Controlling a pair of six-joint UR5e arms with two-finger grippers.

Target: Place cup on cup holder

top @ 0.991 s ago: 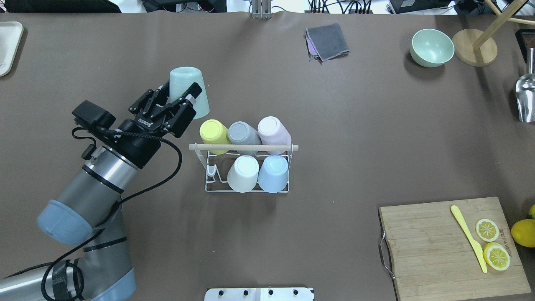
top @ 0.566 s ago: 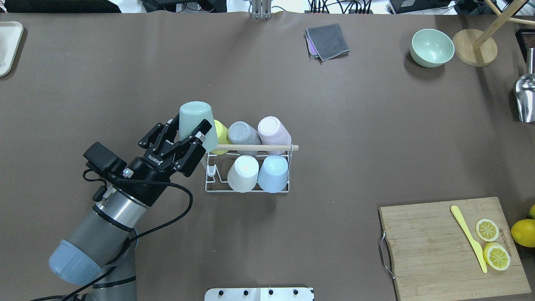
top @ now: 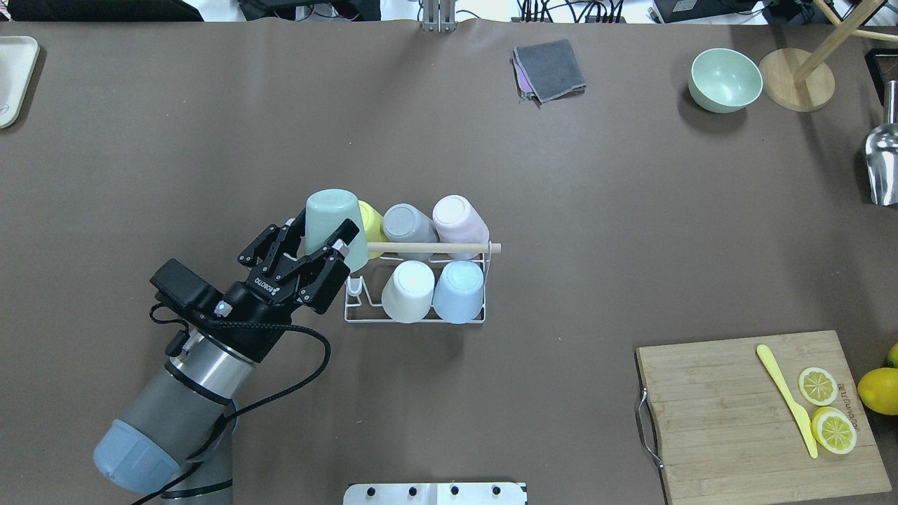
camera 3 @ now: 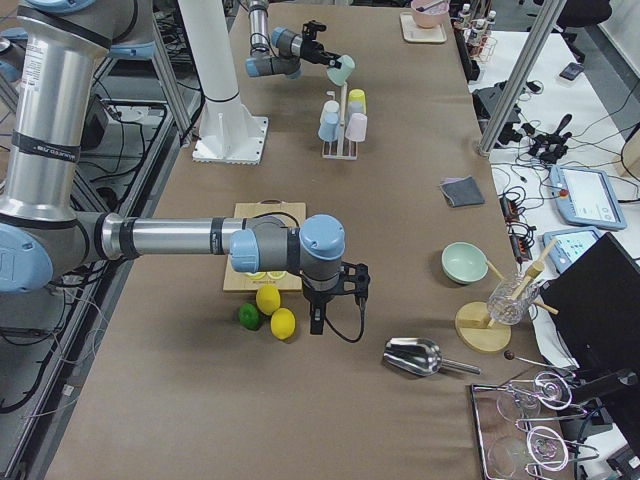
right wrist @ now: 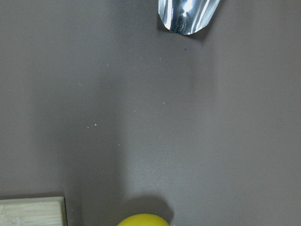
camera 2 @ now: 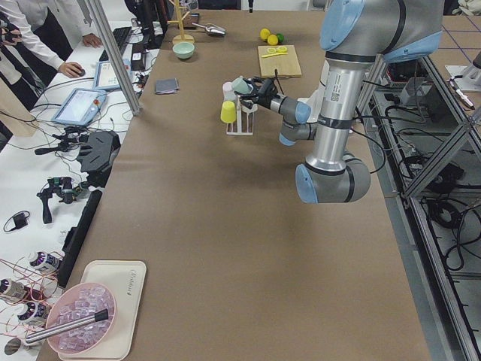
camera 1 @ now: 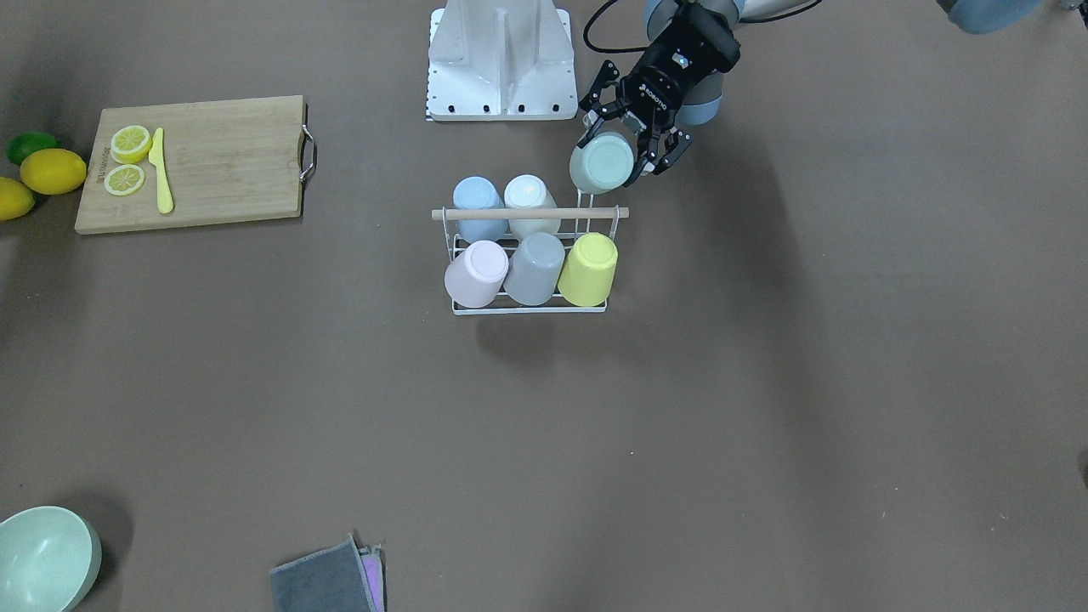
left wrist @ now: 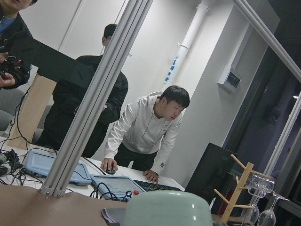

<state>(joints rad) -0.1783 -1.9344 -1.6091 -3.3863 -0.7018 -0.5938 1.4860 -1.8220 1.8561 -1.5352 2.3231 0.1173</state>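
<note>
My left gripper is shut on a mint green cup, held upside down and tilted above the left end of the cup holder. The holder is a white wire rack with a wooden dowel handle. It carries several upturned cups: yellow, grey, pink, white and blue. One front prong near the gripper is bare. In the front-facing view the mint cup hangs just behind the rack. It fills the bottom of the left wrist view. My right gripper shows only in the exterior right view, near the lemons; it is open and empty.
A cutting board with lemon slices and a yellow knife lies at the front right, with a lemon beside it. A green bowl, a wooden stand base, a metal scoop and a grey cloth lie at the back.
My left gripper has carried the mint cup from behind and left of the rack toward the robot and right, so it now overlaps the rack's left end and the yellow cup.
</note>
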